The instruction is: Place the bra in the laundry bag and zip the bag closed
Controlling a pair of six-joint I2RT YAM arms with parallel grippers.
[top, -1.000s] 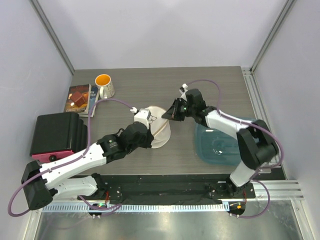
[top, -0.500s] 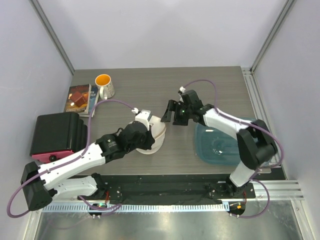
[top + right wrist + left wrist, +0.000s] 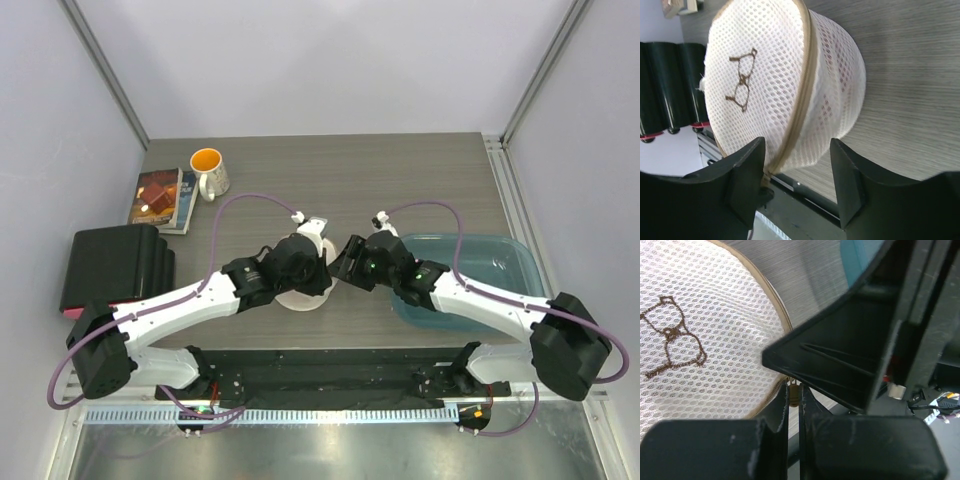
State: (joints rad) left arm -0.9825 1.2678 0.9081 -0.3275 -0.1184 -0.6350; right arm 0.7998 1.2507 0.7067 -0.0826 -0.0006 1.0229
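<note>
Place: robot lab test cell
Walls: plain pale panels [image 3: 330, 60] in metal framing [image 3: 105, 70]
Mounting: robot arms [image 3: 190, 308] bolted to black base rail [image 3: 330, 372], table [image 3: 420, 170] near edge

Table [image 3: 420, 180] bears laundry bag [image 3: 765, 75], mug [image 3: 208, 171], book [image 3: 160, 197], tub [image 3: 500, 262], black case [image 3: 110, 265]

The left gripper [image 3: 795, 407] and right gripper [image 3: 797, 170] crowd one rim of the bag [image 3: 297, 296], nearly touching. The tub [image 3: 500, 262] hems the right, a black case [image 3: 110, 262] the left. Beyond, right of mug [image 3: 208, 172] and book [image 3: 158, 196], the table [image 3: 400, 170] lies open.
</note>
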